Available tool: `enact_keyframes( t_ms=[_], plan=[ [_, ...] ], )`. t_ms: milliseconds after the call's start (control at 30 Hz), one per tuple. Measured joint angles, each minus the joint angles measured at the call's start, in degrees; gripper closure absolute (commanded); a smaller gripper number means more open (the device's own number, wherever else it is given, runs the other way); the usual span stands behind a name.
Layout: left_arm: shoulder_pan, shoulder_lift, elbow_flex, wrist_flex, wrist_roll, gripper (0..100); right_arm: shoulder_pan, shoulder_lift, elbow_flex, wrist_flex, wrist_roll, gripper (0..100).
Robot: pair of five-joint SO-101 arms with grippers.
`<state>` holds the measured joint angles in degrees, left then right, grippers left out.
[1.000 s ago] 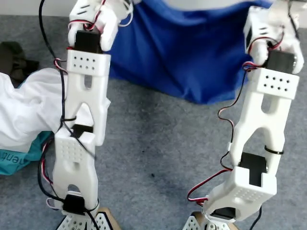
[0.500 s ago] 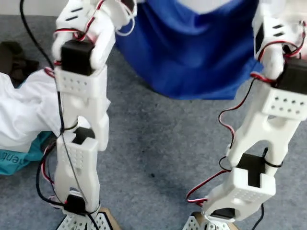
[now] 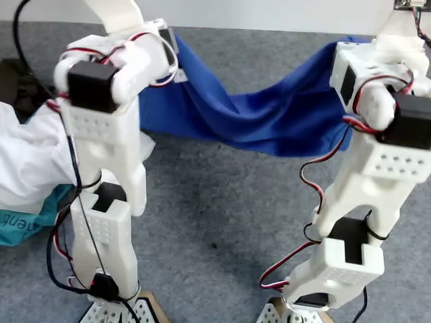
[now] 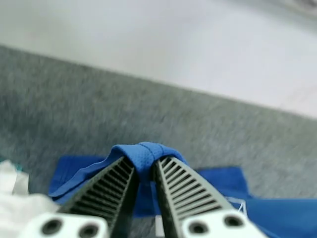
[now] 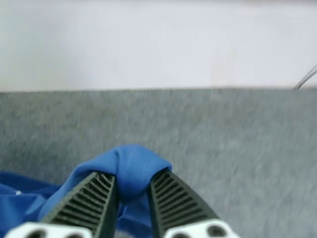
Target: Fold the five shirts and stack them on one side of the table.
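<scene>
The blue shirt [image 3: 269, 121] is held up between the two arms over the far part of the worktop [image 3: 222, 215], and it sags in the middle. One bunched fold of it is pinched in the left jaws and another in the right jaws. In each wrist view the cloth is seen clamped tight. Whether its lower edge touches the worktop cannot be told. A white shirt [image 3: 27, 161] is heaped beside the left arm, on top of a teal shirt [image 3: 34, 219].

The step in hand is judged to be spreading the blue shirt flat for folding. Both pinches are best kept level and drawn apart only until the sag is taken out, since a harder pull could slip the cloth free. The hem should be kept over bare worktop, apart from the heap.
</scene>
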<state>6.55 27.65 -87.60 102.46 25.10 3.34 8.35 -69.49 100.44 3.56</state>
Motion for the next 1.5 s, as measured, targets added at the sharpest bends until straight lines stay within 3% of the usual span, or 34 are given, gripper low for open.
enact_keyframes(
  t_ms=[200, 567, 800, 967, 1167, 1233, 1300, 1400, 1500],
  plan=[
    [-1.2, -12.2, 20.1, 0.0, 0.0, 99, 0.1, -6.2, 14.4, 0.1, -1.3, 99.3],
    [1.7, -50.7, 78.2, 0.0, -0.4, 99, -1.0, -30.6, 51.8, 0.1, -1.4, 99.3],
    [1.8, -66.8, 109.4, -0.2, -10.5, 99, -1.1, -41.7, 77.6, 0.1, 0.6, 99.3],
    [1.8, -76.2, 125.5, -0.5, -14.9, 99, -3.6, -51.5, 94.0, 0.1, 4.5, 99.3],
    [1.2, -83.2, 133.8, -4.6, -18.0, 99, -7.9, -62.5, 111.9, 0.1, 8.9, 99.3],
    [1.3, -83.5, 134.1, -5.0, -19.7, 95, -6.9, -65.1, 112.3, 0.1, 10.0, 99.0],
    [1.3, -83.8, 134.2, -5.1, -21.1, 84, -6.4, -66.8, 112.7, 0.1, 12.2, 95.3],
    [0.4, -84.1, 134.2, -5.1, -21.8, 65, -6.5, -68.4, 112.7, 0.1, 14.0, 82.0],
    [-1.5, -84.1, 133.8, -5.1, -22.1, 51, -6.4, -68.7, 112.7, 0.1, 14.2, 71.1]
  ],
)
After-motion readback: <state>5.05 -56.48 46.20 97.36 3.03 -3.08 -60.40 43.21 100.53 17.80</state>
